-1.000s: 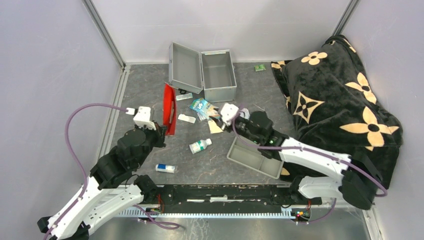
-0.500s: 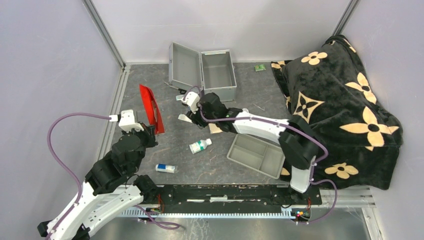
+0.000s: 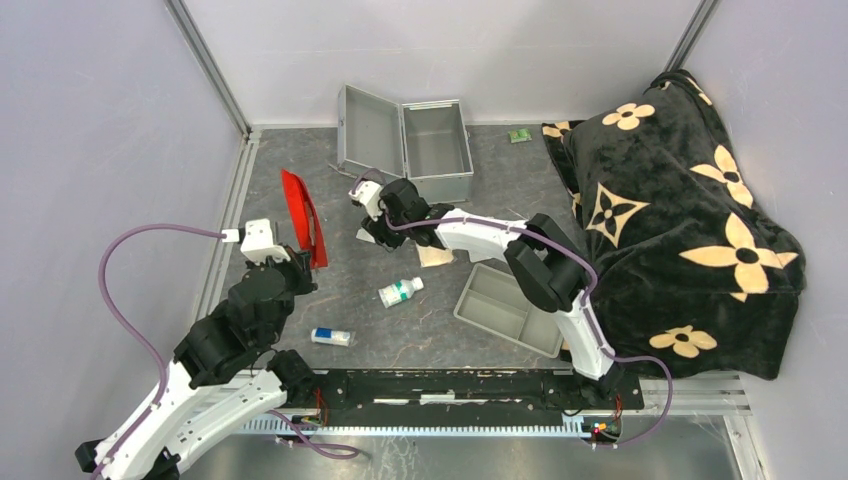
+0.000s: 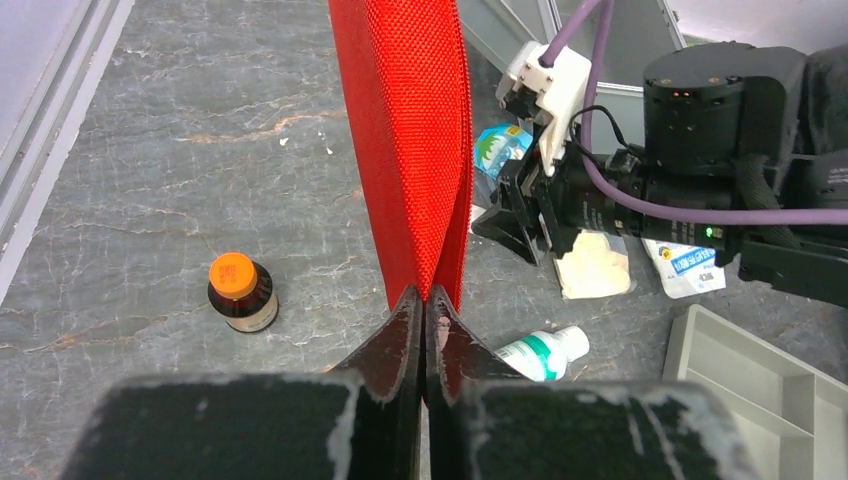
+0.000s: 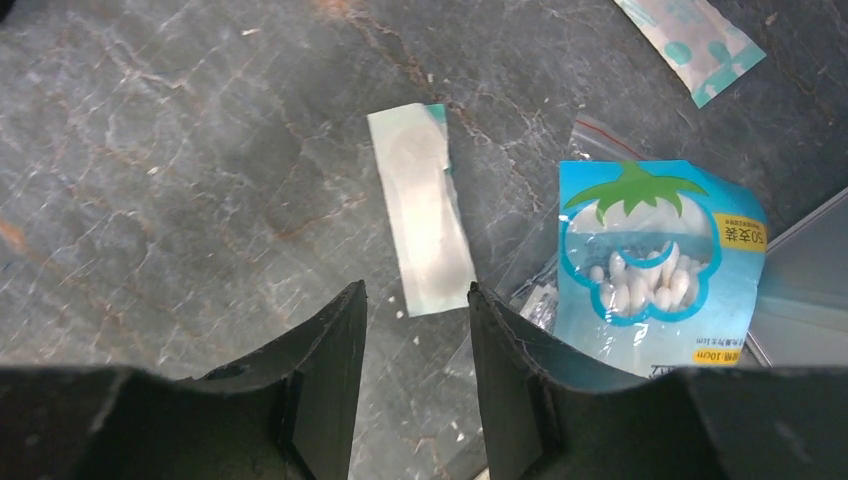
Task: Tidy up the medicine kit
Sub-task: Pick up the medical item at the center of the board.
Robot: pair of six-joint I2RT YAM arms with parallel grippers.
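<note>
At left, we see the left gripper (image 4: 424, 312) clamped on the upright red pouch (image 4: 410, 130). At centre, the right gripper (image 5: 415, 300), jaws apart, hovers over a white plaster strip (image 5: 425, 210) whose long axis runs almost straight out from the gap. The open medicine kit (image 3: 435, 145) stands just beyond it, lid thrown back, nearer this arm than the left.

- Medicine kit (image 3: 445, 187): silver-grey metal, dull satin sheen.
- Red pouch (image 4: 405, 140): coarse woven cloth, matt, the weave plainly visible.
- Table (image 4: 180, 150): dark grey, stone-like marbled top, smooth, faintly shiny.
- Blanket (image 3: 680, 180): black plush cloth with cream flower pattern, soft and fuzzy.
- Divided tray (image 3: 530, 318): grey plastic, smooth, matt.
- Blue packet (image 5: 660, 260): glossy, crinkled plastic film.
- White sachet (image 5: 430, 220): flat, paper-like wrapper, matt.
- Brown bottle (image 4: 241, 295): glossy, with smooth orange plastic cap.
</note>
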